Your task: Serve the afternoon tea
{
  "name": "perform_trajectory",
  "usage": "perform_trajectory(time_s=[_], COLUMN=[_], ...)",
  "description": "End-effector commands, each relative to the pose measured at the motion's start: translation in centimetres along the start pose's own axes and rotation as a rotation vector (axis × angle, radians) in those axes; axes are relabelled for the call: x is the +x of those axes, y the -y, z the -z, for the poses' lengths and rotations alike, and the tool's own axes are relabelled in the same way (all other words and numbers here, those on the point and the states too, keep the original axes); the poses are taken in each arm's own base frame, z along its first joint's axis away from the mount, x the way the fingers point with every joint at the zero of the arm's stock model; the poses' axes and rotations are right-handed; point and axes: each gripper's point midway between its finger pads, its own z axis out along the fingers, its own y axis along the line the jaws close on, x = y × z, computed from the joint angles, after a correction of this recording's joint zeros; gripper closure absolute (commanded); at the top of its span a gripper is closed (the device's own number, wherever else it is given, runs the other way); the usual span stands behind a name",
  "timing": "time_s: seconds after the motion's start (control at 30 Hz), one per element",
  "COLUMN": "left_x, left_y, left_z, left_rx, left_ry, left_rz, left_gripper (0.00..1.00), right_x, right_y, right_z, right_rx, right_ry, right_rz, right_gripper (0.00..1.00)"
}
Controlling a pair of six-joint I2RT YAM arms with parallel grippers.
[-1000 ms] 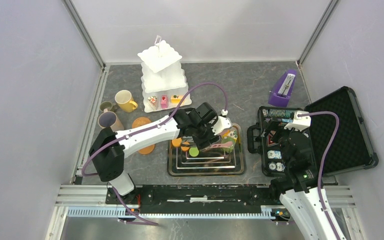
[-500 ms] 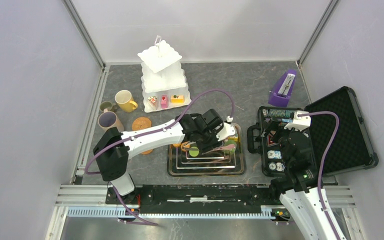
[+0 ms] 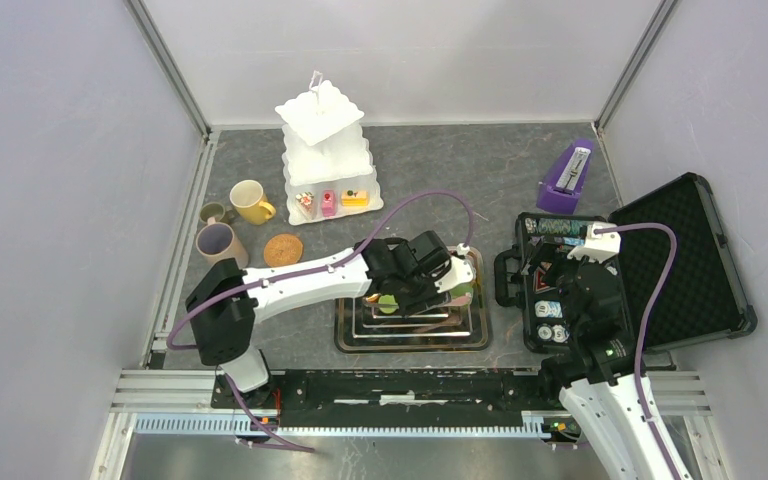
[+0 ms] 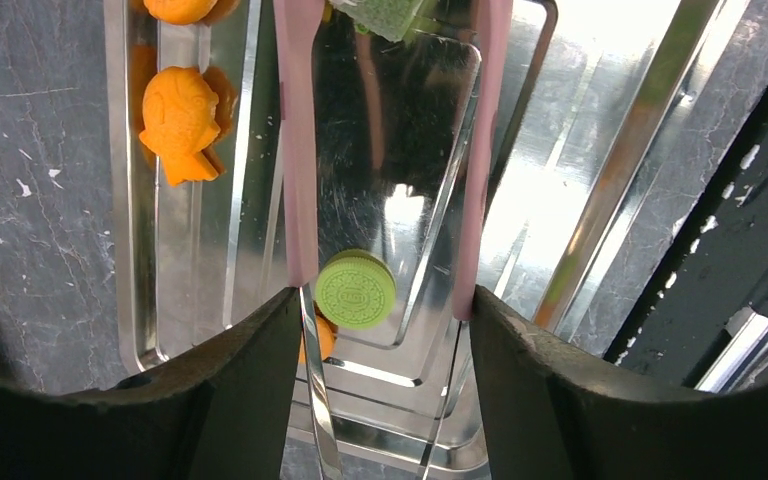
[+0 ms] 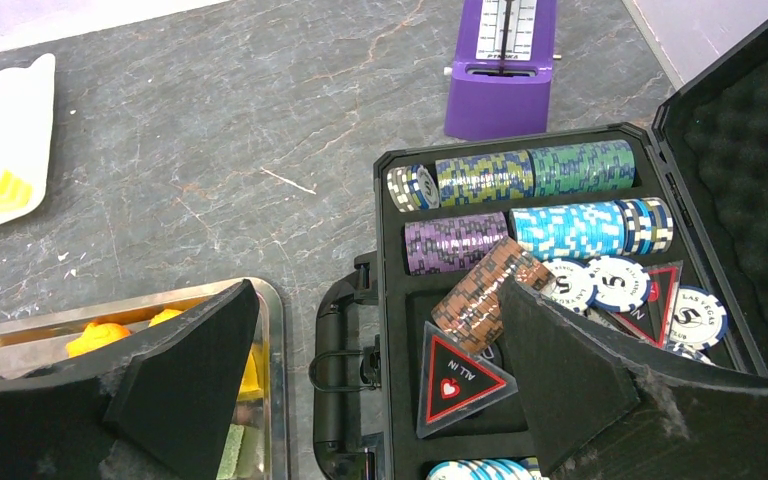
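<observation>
My left gripper (image 4: 383, 300) is part open around metal tongs with pink tips (image 4: 298, 150), low over the steel tray (image 4: 600, 170). The tong arms stand apart, either side of a green biscuit (image 4: 356, 289) that lies partly on an orange biscuit (image 4: 318, 340). Orange toy cakes (image 4: 178, 122) sit along the tray's left side. In the top view the white three-tier stand (image 3: 325, 150) holds three small cakes (image 3: 328, 203) on its bottom tier. The yellow mug (image 3: 250, 201), small green mug (image 3: 213, 212) and beige-lilac mug (image 3: 217, 241) stand to its left. My right gripper (image 5: 375, 290) hangs open and holds nothing.
A round orange-brown disc (image 3: 283, 249) lies on the table by the mugs. The open black case of poker chips (image 5: 520, 220) is under my right gripper, right of the tray. A purple metronome (image 5: 505, 60) stands behind the case. Walls close in the table.
My left arm shifted slightly over the tray, uncovering more of the orange-brown disc. The right arm has stayed still.
</observation>
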Motion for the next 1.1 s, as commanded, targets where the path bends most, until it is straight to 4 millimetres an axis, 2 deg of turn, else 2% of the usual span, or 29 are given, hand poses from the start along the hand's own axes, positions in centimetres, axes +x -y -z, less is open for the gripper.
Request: perform_trajectory(time_s=[0.0,0.27,0.43,0.7,0.8,0.97,1.07], left_x=[-0.8,-1.3,-1.0,-1.0,-1.3,-1.6,-2.1], left_y=[0.8,1.0,1.2,1.4,1.0,0.1,-0.6], left_z=[1.5,0.5,0.0,0.7,0.8,1.2,2.2], left_rx=[0.014,0.017,-0.006,-0.051,-0.078,-0.141,-0.177], left_ry=[0.048,0.032,0.004,0.006,0.014,0.014,0.046], left_rz=[0.029,0.009,-0.015,-0.017,-0.006,0.001,0.033], left_gripper=[0.33,0.33,0.36,0.39,0.44,0.63,0.66], right_x=[0.0,0.0,0.0,0.2,0.2,0.1,0.0], right_y=[-0.3,-0.3,-0.1,-0.2,-0.4,-0.3,-0.1], right_z=[-0.1,0.0,0.1,0.0,0.0,0.1,0.3], right_rx=[-0.012,-0.014,-0.010,-0.014,-0.022,-0.017,-0.009], right_ry=[0.009,0.011,0.011,0.009,0.008,0.012,0.016], right_rz=[-0.018,-0.023,-0.025,-0.028,-0.031,-0.030,-0.027], right_gripper=[0.02,0.02,0.02,0.02,0.02,0.02,0.02])
